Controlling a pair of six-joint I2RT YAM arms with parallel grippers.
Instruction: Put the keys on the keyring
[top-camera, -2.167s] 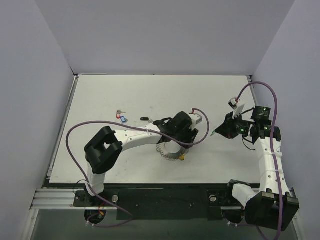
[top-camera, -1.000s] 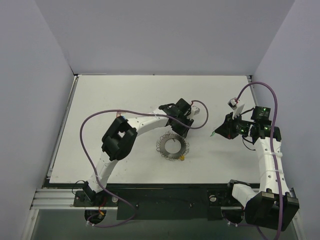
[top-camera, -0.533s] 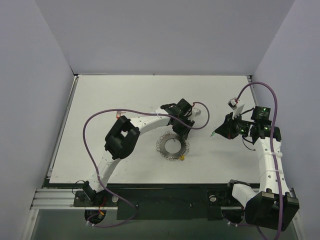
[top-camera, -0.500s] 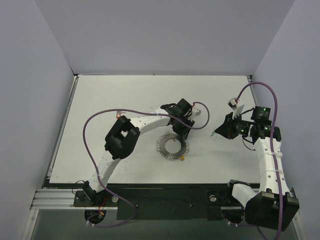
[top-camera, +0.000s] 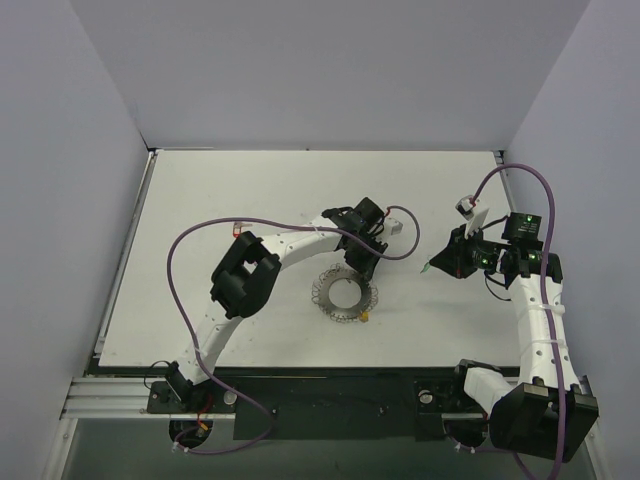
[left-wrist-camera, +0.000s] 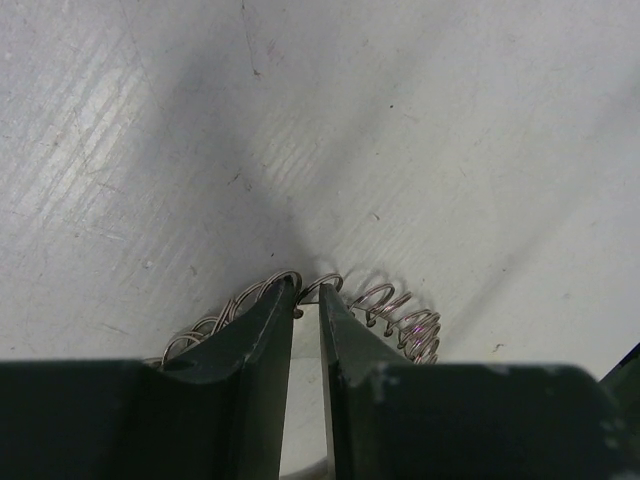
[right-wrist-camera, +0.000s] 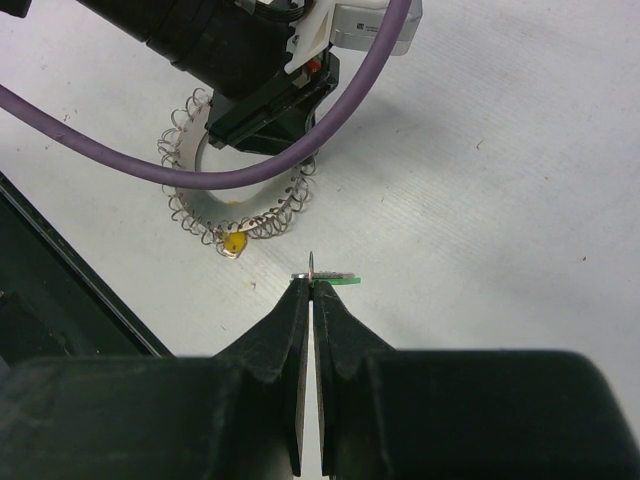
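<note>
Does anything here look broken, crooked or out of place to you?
Nothing stands out. The large silvery metal keyring fringed with wire loops lies flat on the white table. The left gripper noses at its far edge; the right gripper pinches a small green-tagged key squarely.

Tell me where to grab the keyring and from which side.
Take the keyring by its far rim, coming from above with fingers straddling the fringe. It lies flat on the table, so probably only its upstanding wire loops give purchase. The left gripper is poised there.
</note>
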